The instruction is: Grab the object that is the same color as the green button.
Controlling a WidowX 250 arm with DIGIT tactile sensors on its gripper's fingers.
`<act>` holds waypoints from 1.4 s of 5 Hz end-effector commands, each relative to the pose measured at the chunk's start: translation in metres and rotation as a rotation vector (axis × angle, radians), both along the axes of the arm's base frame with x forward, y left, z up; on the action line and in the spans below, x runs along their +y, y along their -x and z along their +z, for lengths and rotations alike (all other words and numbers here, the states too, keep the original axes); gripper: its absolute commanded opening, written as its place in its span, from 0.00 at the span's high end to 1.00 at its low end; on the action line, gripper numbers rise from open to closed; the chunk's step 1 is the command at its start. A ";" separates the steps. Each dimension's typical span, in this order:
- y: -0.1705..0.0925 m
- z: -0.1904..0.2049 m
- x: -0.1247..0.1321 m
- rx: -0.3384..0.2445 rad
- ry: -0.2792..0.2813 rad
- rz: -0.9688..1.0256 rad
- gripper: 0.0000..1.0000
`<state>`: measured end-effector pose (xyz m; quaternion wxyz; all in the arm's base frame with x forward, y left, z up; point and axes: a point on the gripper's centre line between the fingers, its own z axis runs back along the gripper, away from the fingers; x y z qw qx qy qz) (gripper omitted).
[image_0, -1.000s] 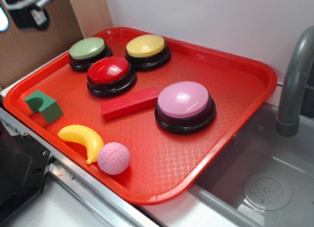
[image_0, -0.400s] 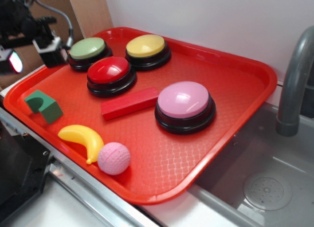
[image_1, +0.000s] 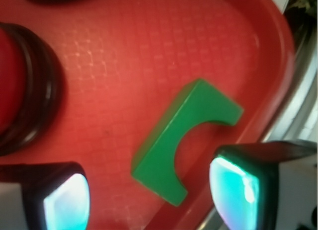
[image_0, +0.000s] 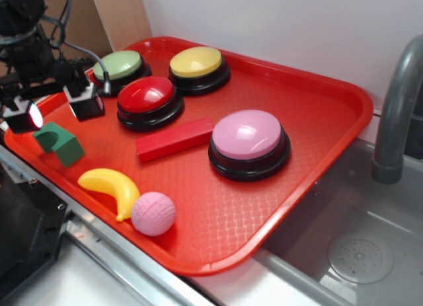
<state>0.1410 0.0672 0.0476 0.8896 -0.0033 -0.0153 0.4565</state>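
Exterior view: the black gripper (image_0: 53,111) hangs spread over the small dark-green arched toy block (image_0: 59,143), which lies near the red plastic tray's (image_0: 317,180) left rim, well apart from the pale-green domed button (image_0: 119,65).

Wrist view: both lit fingertips (image_1: 64,202) flank the block (image_1: 184,140), apart from it. One fingertip sits over the raised tray edge (image_1: 278,66); descending straight may strike that rim and skew the grasp. Open floor lies toward the red domed button (image_1: 12,86).
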 end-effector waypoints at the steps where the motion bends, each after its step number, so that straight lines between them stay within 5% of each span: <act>1: 0.000 -0.016 -0.003 0.015 -0.010 -0.035 0.00; 2: -0.004 -0.018 -0.002 0.026 -0.029 -0.061 0.99; 5: -0.009 -0.005 -0.003 0.001 -0.059 -0.132 1.00; 7: -0.030 0.057 -0.019 -0.065 -0.045 -0.407 1.00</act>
